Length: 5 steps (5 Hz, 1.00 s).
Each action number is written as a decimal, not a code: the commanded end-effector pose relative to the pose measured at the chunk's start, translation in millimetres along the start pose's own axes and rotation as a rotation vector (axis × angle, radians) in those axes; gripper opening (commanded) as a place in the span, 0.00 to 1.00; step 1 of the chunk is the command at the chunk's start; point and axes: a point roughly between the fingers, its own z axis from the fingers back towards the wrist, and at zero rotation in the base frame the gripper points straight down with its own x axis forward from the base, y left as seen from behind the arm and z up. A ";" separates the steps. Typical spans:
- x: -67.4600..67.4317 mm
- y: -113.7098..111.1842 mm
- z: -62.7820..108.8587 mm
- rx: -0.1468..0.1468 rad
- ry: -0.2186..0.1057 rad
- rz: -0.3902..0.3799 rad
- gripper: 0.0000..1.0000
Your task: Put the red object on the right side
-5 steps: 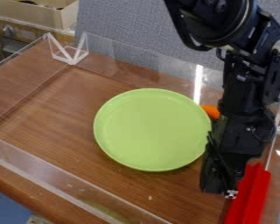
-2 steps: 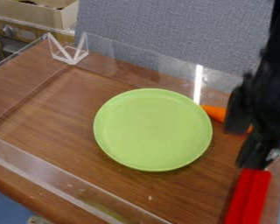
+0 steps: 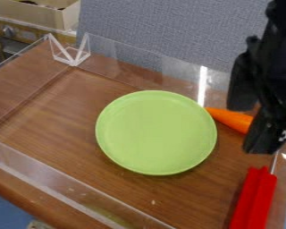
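At the right edge of the tabletop (image 3: 50, 107), the red block (image 3: 254, 201) lies flat, to the right of the green plate (image 3: 156, 131), its long axis running from the lower corner up toward the tool (image 3: 266, 141). The tool hangs directly above the block's far end, released and grasping nothing, clear of it. The orange carrot (image 3: 232, 118) sits just beyond, between plate and arm. The block looks placed.
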 end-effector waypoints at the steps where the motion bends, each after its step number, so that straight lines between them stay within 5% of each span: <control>1: -1.2 -5.3 5.2 0.007 -0.059 0.023 1.00; 5: -13.2 3.9 -1.6 -0.016 -0.135 -0.022 1.00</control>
